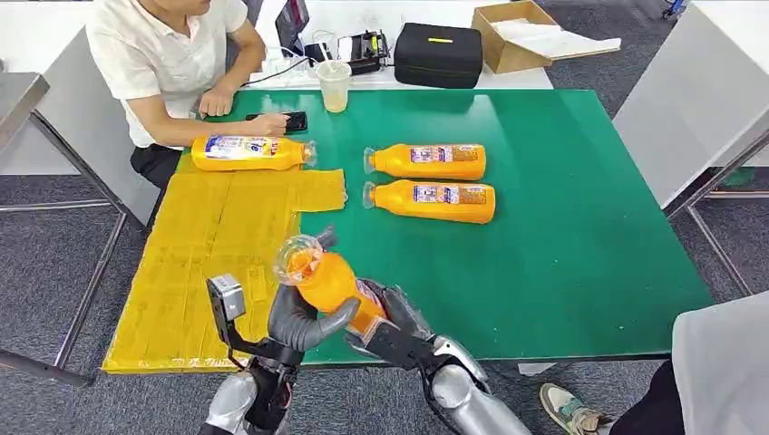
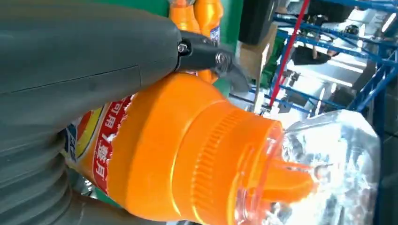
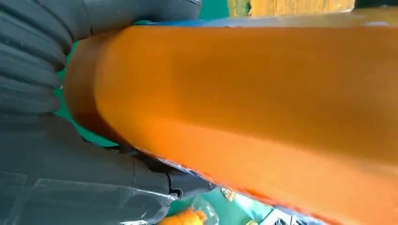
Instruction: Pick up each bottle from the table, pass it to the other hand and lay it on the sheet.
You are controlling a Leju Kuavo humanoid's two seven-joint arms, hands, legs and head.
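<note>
An orange bottle (image 1: 325,279) with a clear cap is held above the table's near edge, cap tilted up and away. My left hand (image 1: 304,319) wraps its neck end from the left, and my right hand (image 1: 392,324) grips its base from the right. The left wrist view shows the bottle (image 2: 187,154) close up with the thumb over it; the right wrist view shows its orange body (image 3: 253,103) in the fingers. One bottle (image 1: 247,152) lies at the far end of the yellow sheet (image 1: 204,263). Two more bottles (image 1: 428,160) (image 1: 433,199) lie side by side on the green table (image 1: 580,217).
A person in a white shirt (image 1: 163,54) sits at the far left corner, a hand on a phone (image 1: 292,120). A plastic cup (image 1: 334,85), a black case (image 1: 439,54) and a cardboard box (image 1: 517,34) stand behind. Another person's leg (image 1: 716,372) is at the near right.
</note>
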